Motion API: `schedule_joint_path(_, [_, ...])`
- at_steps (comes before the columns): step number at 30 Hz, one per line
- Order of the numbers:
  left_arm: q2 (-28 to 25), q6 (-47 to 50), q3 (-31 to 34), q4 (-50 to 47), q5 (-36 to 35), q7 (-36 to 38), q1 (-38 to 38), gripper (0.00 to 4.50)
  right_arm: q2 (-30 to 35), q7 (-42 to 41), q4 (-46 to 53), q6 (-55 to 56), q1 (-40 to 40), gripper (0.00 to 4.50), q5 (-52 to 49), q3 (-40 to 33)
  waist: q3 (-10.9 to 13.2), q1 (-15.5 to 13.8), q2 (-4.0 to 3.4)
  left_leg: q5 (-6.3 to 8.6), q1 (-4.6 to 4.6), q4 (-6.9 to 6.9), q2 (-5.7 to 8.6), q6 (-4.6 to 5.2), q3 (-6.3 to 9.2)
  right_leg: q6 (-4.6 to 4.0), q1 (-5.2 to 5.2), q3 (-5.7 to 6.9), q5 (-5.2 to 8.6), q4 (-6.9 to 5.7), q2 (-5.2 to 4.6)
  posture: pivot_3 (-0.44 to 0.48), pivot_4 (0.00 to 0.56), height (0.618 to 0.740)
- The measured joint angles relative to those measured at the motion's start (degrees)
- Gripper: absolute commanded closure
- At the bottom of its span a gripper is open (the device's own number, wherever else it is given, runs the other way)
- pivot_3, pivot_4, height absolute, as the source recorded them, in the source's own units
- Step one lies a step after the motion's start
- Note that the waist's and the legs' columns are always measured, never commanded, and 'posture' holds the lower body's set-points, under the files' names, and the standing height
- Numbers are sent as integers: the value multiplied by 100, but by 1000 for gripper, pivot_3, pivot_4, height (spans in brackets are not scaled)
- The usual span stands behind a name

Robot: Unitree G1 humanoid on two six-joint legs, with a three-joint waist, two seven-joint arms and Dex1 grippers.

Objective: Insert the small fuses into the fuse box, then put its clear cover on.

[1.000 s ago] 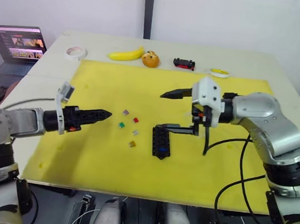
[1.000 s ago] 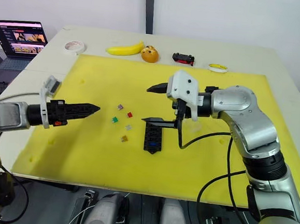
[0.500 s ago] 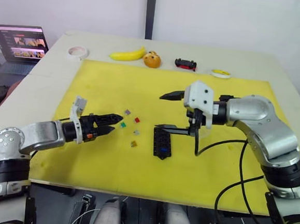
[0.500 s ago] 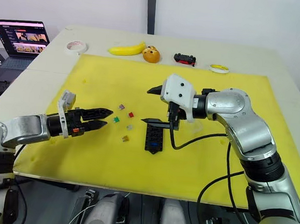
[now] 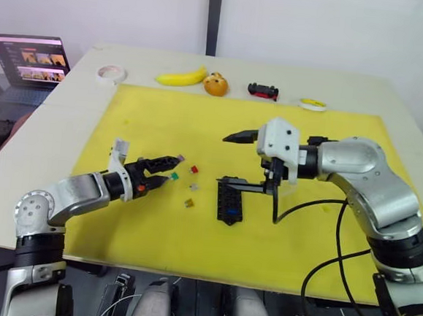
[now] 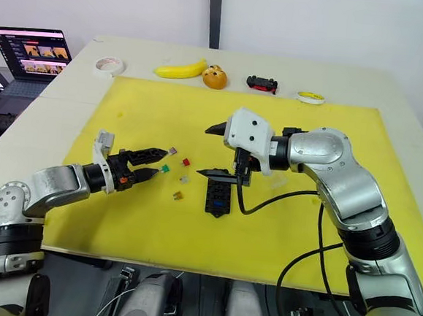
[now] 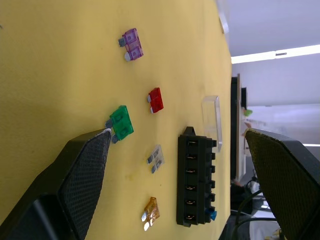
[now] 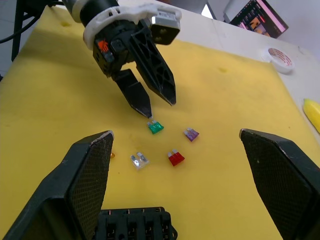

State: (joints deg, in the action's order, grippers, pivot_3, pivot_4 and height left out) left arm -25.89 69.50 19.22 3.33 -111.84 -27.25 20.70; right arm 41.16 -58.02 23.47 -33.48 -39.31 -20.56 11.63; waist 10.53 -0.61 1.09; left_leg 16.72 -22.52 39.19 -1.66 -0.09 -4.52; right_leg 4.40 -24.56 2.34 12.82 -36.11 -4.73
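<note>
Step in hand: fuse pick-up; judging by the layout, loading is barely begun, with one blue piece showing at the fuse box's [image 5: 228, 201] near end.
Left pincer [image 6: 155, 165]: fingers apart, one tip touching the green fuse [image 7: 121, 123], the other finger well clear.
Right pincer [image 5: 230, 159]: spread wide, empty, hovering over the far end of the fuse box.
Loose fuses: purple fuse [image 7: 132, 43], red fuse [image 7: 156, 100], clear fuse [image 7: 156, 156] and amber fuse [image 7: 151, 209] lie apart on the yellow mat [image 5: 164, 114], between left pincer and box.
Clear cover [image 7: 212, 120]: flat on the mat, just beyond the box.
Next move: straddle the green fuse, then close gently.
</note>
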Motion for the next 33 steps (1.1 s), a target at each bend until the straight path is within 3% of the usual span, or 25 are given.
schedule_joint_path(1, [0, 2, 0, -6, -1, -11, -29, 857, 0, 5, 2, -3, 8, 0, 0, 0, 0, 0, 0, 0, 0, 0, 0, 0, 0, 0, 0, 0, 0, 0, 0, 0, 150, 737])
schedule_joint_path(4, [-78, 110, 2, 52, -1, 51, -82, 2367, 2, 17, 20, -36, 68, 0, 0, 1, 0, 2, 0, 0, 0, 0, 1, 1, 0, 0, 0, 0, 0, 0, 3, 0, 150, 737])
schedule_joint_path(15, [-688, 737, -13, 1061, -7, 563, 240, 2367, -15, 58, 108, -71, 80, 0, 2, 42, 0, -3, 0, 4, 1, 0, 2, 7, 2, 0, 0, 1, 1, 2, 7, 0, 150, 737])
schedule_joint_path(22, [-572, 761, -135, 1415, -6, 456, 744, 2367, -21, 130, 120, -101, 89, 0, 2, 60, 0, -5, 1, 2, 0, 0, 2, 3, 2, 0, 1, 1, 1, 2, 5, 0, 150, 737])
schedule_joint_path(33, [-343, 752, -275, 1310, -6, 190, 768, 2367, -19, 194, 186, -124, 89, 0, 2, 61, 1, -2, 2, 1, 1, -1, 0, 1, 3, 0, 1, 1, 1, 2, 4, 0, 150, 737])
